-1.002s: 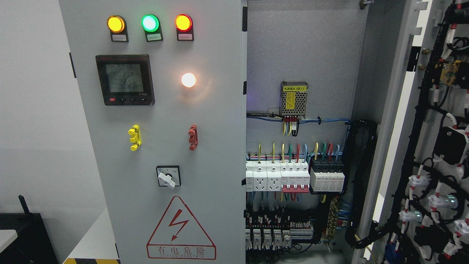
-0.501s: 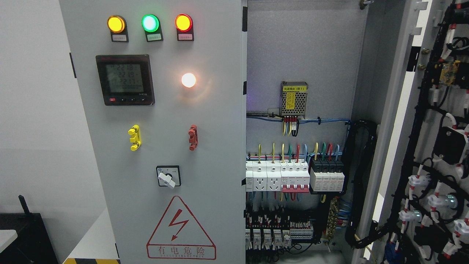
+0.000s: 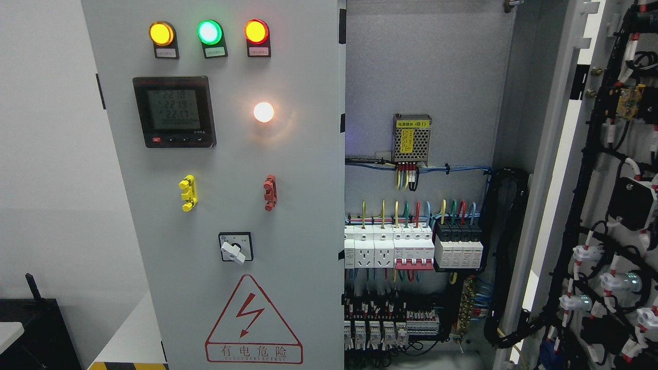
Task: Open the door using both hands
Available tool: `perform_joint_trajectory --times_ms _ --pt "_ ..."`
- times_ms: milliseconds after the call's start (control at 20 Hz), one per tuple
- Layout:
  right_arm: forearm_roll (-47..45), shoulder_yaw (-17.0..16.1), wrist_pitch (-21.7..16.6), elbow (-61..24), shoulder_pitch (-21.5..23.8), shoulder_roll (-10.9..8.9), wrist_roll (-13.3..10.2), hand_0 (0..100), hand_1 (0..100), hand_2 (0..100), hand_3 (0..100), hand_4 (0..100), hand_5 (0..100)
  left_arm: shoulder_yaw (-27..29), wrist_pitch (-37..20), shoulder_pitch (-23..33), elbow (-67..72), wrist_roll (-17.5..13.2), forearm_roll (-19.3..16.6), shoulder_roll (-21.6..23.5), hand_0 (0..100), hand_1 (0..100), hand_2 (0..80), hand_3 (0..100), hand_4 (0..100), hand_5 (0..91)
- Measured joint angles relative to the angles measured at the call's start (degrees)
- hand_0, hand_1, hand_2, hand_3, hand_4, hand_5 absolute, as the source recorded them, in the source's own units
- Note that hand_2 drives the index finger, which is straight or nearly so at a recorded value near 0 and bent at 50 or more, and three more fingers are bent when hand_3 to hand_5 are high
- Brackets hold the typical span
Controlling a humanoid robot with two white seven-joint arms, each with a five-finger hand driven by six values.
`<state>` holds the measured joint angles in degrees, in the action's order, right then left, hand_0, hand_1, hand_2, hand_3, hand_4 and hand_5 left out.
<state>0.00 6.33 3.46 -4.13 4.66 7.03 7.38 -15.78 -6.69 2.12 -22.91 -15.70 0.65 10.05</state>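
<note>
While right door [image 3: 606,205] stands swung open | left door [image 3: 226,205] closed | hand state: cannot tell

The right door [image 3: 606,205] is cut by the right edge; the small labels [image 3: 166,52] under the lamps are unreadable.

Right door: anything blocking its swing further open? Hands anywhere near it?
Nothing visible blocks it. The right door is already swung wide, its wired inner face showing, and the cabinet interior is exposed. The left door looks shut. Neither hand is in view.
</note>
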Motion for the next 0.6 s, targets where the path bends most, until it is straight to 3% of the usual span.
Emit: perform_joint_trajectory --times_ms 200,601 --pt "0.00 0.00 0.00 -0.01 0.00 0.00 0.00 38 0 0 0 0 0 1.14 -0.21 -1.05 7.53 3.51 -0.36 -3.76 0 0 0.0 0 0 0.0" --pt "0.00 -0.02 0.00 -0.04 0.00 0.00 0.00 38 0 0 0 0 0 4.63 0.30 -1.88 17.34 4.84 -2.79 -8.30 0 0 0.0 0 0 0.0"
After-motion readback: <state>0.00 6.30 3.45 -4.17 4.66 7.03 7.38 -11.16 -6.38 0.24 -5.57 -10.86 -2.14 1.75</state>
